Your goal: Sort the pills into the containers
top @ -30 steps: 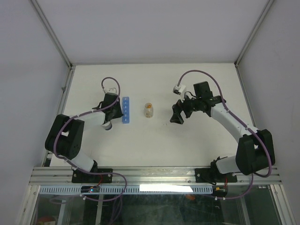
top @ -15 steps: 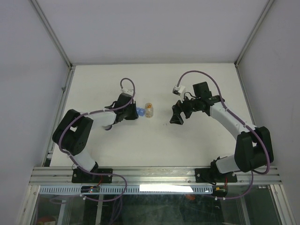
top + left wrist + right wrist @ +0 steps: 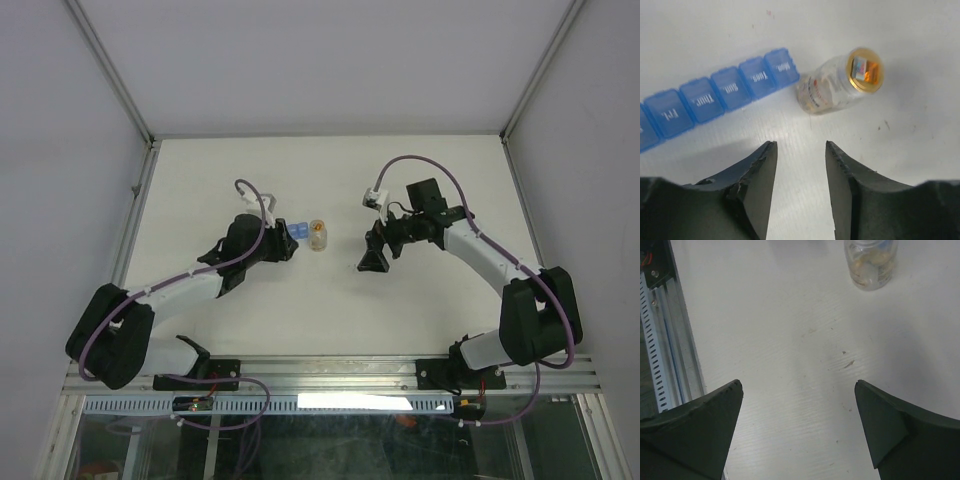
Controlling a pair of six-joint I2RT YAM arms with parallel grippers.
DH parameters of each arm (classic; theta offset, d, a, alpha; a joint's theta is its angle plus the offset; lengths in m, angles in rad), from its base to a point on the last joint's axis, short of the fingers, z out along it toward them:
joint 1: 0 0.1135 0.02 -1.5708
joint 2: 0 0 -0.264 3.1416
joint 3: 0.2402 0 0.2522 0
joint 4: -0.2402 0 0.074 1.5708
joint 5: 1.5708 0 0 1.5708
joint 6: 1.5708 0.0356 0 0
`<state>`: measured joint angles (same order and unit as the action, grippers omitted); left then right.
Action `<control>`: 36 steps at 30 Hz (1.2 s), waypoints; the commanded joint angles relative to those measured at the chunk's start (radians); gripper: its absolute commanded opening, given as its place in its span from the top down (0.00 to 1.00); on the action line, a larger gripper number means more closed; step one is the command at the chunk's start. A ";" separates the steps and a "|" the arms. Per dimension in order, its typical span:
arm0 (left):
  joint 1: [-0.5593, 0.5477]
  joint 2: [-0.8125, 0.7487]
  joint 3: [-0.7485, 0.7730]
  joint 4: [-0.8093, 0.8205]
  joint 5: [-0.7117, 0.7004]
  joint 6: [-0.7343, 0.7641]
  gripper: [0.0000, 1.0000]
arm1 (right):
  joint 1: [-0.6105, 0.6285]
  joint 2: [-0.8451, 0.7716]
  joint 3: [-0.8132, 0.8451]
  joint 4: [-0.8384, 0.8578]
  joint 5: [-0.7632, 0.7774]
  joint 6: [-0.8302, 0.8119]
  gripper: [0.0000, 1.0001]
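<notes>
The blue container strip point(image 3: 715, 97) lies on the table with its day-labelled lids shut. Its right end sits against or very near the small clear bottle point(image 3: 840, 85). In the top view only the strip's end point(image 3: 300, 231) shows beside the bottle point(image 3: 318, 234); the rest is hidden under my left gripper point(image 3: 283, 243). The orange-tan pills point(image 3: 867, 262) show only inside the upright bottle. My left gripper point(image 3: 800, 145) is open and empty, just short of the strip and bottle. My right gripper point(image 3: 797, 385) is wide open and empty, to the right of the bottle point(image 3: 871, 262) in the top view point(image 3: 372, 258).
The white table point(image 3: 330, 300) is walled at the back and both sides. The metal rail point(image 3: 660, 340) at the table's near edge shows at the left of the right wrist view. No loose pills show on the table.
My left arm has swung right and stretched out. The blue strip has turned from upright-in-view left of the bottle to lying with its end by the bottle. My right gripper has shifted slightly left.
</notes>
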<state>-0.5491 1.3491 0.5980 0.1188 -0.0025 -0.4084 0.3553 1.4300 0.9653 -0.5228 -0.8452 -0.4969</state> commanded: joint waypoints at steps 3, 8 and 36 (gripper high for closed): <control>0.013 -0.051 -0.014 0.171 -0.075 0.034 0.48 | 0.035 -0.053 -0.004 0.059 -0.051 -0.037 0.03; 0.014 -0.017 0.038 0.157 -0.045 0.093 0.44 | 0.039 -0.061 0.002 0.063 -0.051 -0.043 0.03; 0.209 -0.081 -0.036 0.274 0.257 -0.091 0.41 | 0.207 0.083 0.067 0.385 0.284 0.061 0.04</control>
<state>-0.3405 1.3251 0.5842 0.3161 0.1646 -0.4660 0.4591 1.4410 0.9653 -0.2169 -0.7464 -0.4961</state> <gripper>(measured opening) 0.573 0.962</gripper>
